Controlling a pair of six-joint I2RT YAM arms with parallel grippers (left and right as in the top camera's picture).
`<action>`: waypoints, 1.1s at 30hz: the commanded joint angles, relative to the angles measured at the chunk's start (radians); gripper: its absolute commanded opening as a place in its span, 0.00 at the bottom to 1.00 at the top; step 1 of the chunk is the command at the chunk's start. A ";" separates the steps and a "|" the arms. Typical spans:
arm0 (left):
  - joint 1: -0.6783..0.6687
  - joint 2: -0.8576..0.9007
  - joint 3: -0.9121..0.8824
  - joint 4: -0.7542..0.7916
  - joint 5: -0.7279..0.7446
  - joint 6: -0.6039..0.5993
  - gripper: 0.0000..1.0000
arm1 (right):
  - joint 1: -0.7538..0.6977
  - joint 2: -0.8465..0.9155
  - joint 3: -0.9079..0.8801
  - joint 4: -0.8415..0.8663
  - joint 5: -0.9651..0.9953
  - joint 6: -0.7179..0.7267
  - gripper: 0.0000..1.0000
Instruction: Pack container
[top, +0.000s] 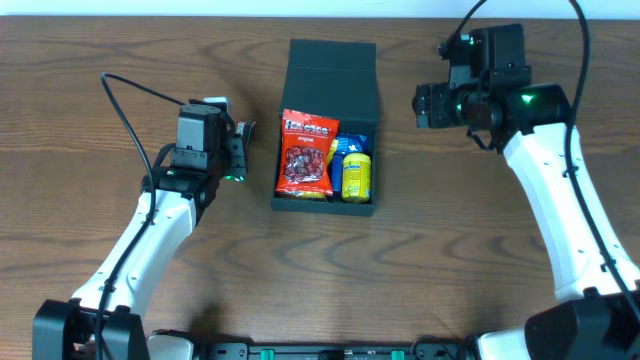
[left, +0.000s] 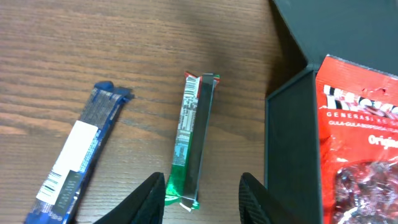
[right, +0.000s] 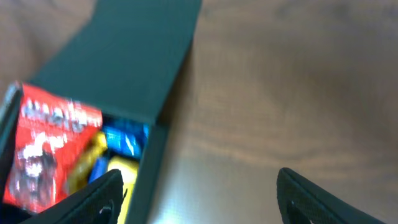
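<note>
The dark green container (top: 330, 70) stands open at mid-table with its lid flap laid back. A red snack packet (top: 306, 155), a blue one (top: 350, 145) and a yellow one (top: 356, 175) lie inside. My left gripper (top: 240, 150) hovers just left of the box. In the left wrist view it (left: 202, 186) is open, its fingers either side of the near end of a green bar packet (left: 193, 146) lying on edge on the wood, with a gap on both sides. My right gripper (right: 199, 199) is wide open over bare wood right of the container (right: 124, 56), holding nothing.
A dark blue bar packet (left: 74, 162) lies on the table left of the green one. The container's left wall (left: 292, 155) rises close to my left gripper's right finger. The right arm (top: 545, 170) stretches along the table's right side.
</note>
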 joint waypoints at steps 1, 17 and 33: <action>0.002 0.029 0.017 0.005 -0.033 0.037 0.42 | 0.010 -0.004 0.002 0.084 -0.009 -0.012 0.80; 0.002 0.264 0.017 0.166 -0.032 0.327 0.51 | 0.014 -0.004 0.002 0.182 -0.055 0.040 0.86; 0.002 0.369 0.017 0.249 -0.028 0.353 0.54 | 0.013 -0.004 0.002 0.182 -0.054 0.049 0.86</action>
